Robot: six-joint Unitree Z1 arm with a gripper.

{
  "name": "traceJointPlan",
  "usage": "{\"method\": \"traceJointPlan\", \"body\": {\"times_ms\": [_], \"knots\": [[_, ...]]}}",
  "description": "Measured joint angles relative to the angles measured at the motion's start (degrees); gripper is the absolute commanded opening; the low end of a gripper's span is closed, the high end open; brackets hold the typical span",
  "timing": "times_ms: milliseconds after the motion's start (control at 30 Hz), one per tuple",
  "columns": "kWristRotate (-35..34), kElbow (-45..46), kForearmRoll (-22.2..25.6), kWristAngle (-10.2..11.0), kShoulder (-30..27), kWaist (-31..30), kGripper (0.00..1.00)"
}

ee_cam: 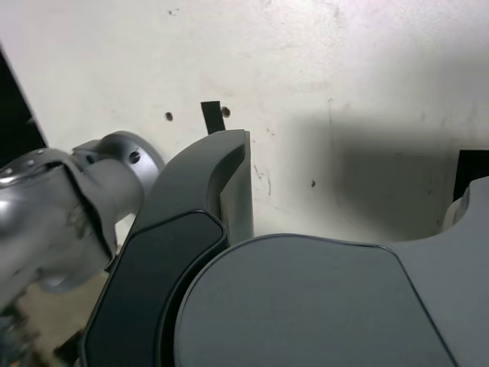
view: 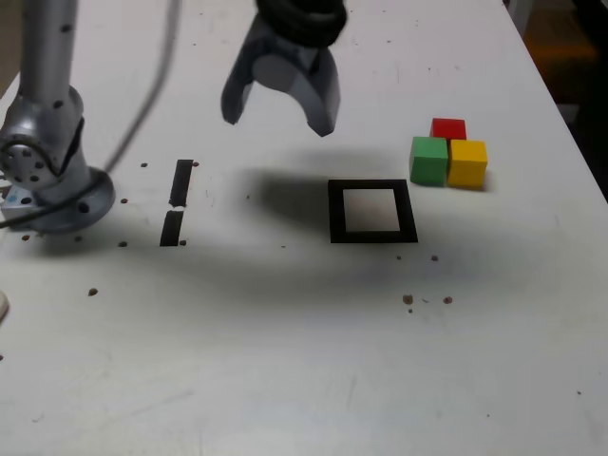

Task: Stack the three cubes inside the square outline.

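The tool (view: 277,123) hangs above the table (view: 237,380), to the exterior view's left of the green cube (view: 428,166), yellow cube (view: 467,169) and red cube (view: 448,128), which sit flat near the square outline (view: 337,214), green and yellow in a crosswise row, red behind, its jaws wide apart around air.

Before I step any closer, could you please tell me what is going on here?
One robot arm is at work, and its end effector hangs open above the white table, holding nothing. The small green cube and the small yellow cube sit side by side, with the small red cube behind them in the exterior view. The square black tape outline has no cube in it, so the stack has not been started.
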Motion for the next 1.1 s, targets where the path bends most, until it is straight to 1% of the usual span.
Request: {"method": "traceJointPlan", "body": {"times_ms": [67, 100, 133, 200, 300, 433, 500, 567, 600, 667, 700, 800, 900, 967, 1000, 1100], "knots": [[0.2, -4.6, 2.8, -0.3, 4.1, 0.4, 0.99], [0.3, -7.7, 5.7, -0.8, 6.9, 1.0, 0.99], [0.3, -9.5, 6.2, -0.9, 8.4, 1.3, 0.99], [1.0, -14.8, 7.8, -2.1, 12.9, 3.5, 0.99], [2.6, -21.3, 7.8, -2.3, 18.5, 5.4, 0.99], [3.7, -28.8, 7.8, -1.4, 24.0, 6.5, 0.99], [3.7, -32.8, 7.8, -1.0, 23.7, 6.4, 0.99], [3.7, -37.4, 7.8, -0.1, 22.7, 6.1, 0.99], [3.7, -40.6, 7.8, 0.9, 22.0, 6.1, 0.99], [3.7, -44.9, 7.8, 1.9, 21.1, 6.1, 0.99], [3.7, -47.9, 7.8, 3.2, 20.1, 6.1, 0.99], [3.7, -53.8, 7.8, 4.1, 18.0, 6.1, 0.99], [3.7, -58.3, 7.8, 4.1, 17.9, 6.1, 0.99], [3.7, -58.2, 7.8, 4.0, 18.7, 6.1, 0.99], [3.7, -59.1, 7.8, 3.8, 20.5, 6.1, 0.99], [3.6, -58.6, 7.8, 3.6, 22.7, 6.1, 0.99]]}}
